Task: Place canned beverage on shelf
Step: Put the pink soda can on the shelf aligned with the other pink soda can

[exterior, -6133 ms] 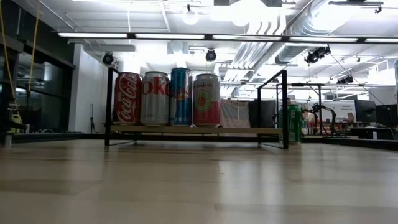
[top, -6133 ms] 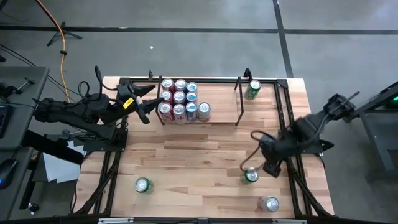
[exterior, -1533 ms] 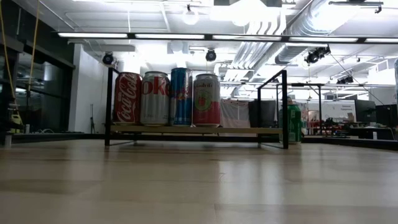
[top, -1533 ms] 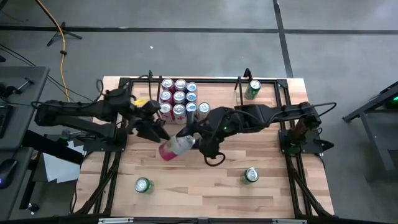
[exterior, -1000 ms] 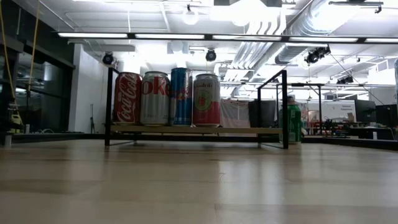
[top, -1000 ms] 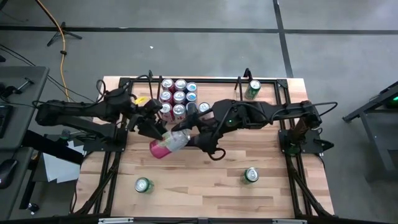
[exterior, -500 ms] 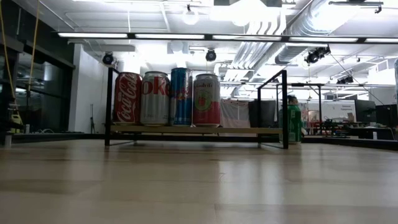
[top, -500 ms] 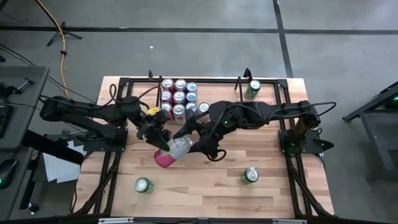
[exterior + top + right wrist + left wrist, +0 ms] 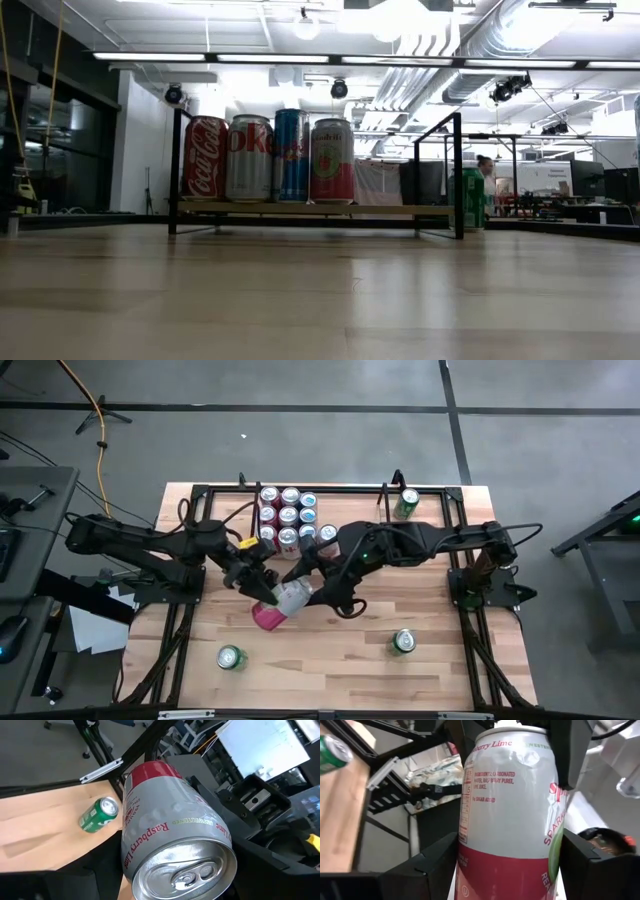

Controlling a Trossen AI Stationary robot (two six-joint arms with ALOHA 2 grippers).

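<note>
A white and pink raspberry-lime can hangs tilted in the air over the table's left middle, between my two grippers. My right gripper is shut on its white top half. My left gripper comes from the table's left and is part open around its pink bottom part. The shelf stands at the far edge, with several upright cans on its left part. It also shows in the low view. My left gripper has the can's pink lower part between its two part-open fingers, one on each side, lying across the can. It comes slanting from the table's left. The can is clear of the table. My right gripper pinches the can's white upper wall just below the pull-tab lid, one finger on each side. The fingers lie across the can and come slanting from the table's right. The can is tilted, lid toward the right gripper, lifted clear.
One green can stands behind the shelf's right end. Another stands near the right front, and a third near the left front. The shelf's right half is bare wood. A person shows far off in the room.
My right gripper has lifted the can off the table and carried it left, and the can now hangs tilted. My left gripper has moved right and toward the near edge to the can, and its fingers now sit around the pink end.
</note>
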